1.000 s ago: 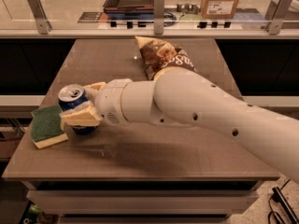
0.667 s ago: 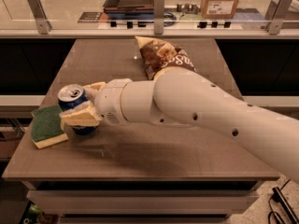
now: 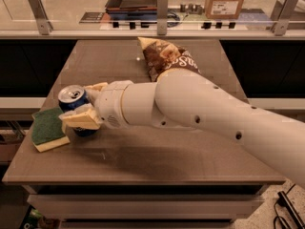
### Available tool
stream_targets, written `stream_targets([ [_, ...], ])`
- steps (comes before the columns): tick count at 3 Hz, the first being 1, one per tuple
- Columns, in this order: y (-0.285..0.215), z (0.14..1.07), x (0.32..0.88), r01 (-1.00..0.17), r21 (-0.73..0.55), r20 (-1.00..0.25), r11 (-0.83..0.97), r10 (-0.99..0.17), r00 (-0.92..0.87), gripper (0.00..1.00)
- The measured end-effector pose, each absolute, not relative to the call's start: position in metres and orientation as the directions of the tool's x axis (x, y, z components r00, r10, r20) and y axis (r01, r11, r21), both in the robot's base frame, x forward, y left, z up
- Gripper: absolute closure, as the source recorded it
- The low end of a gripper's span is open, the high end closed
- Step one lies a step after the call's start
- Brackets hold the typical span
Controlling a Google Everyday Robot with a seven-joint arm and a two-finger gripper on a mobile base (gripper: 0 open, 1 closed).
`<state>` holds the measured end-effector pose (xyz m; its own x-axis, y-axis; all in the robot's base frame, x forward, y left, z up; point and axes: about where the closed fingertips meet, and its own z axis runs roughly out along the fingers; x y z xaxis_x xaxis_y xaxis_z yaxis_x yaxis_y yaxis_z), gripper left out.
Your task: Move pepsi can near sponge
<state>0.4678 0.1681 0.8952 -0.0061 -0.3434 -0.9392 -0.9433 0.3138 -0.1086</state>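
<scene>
The pepsi can [image 3: 73,99] is dark blue with a silver top and stands upright near the table's left edge. My gripper [image 3: 86,105] is around it, one pale finger [image 3: 80,120] in front and one behind, opening to let go of the can. The sponge [image 3: 46,129], green on top with a pale yellow base, lies flat just left of the can, close to it or touching. My white arm reaches in from the right across the table.
A brown-and-cream chip bag [image 3: 164,56] lies at the table's back middle, partly behind my arm. The table [image 3: 143,161] has its left edge right by the sponge. A rail with posts and a counter with a box run behind.
</scene>
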Motion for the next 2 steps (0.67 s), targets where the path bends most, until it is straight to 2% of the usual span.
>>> stream_targets([
  [1,0.1697,0.8958,0.4665,-0.944,-0.111,-0.939,0.311,-0.345,-0.003,0.00],
  [2,0.1698,0.8959,0.4665,-0.944,-0.111,-0.939,0.311,-0.345,-0.003,0.00],
])
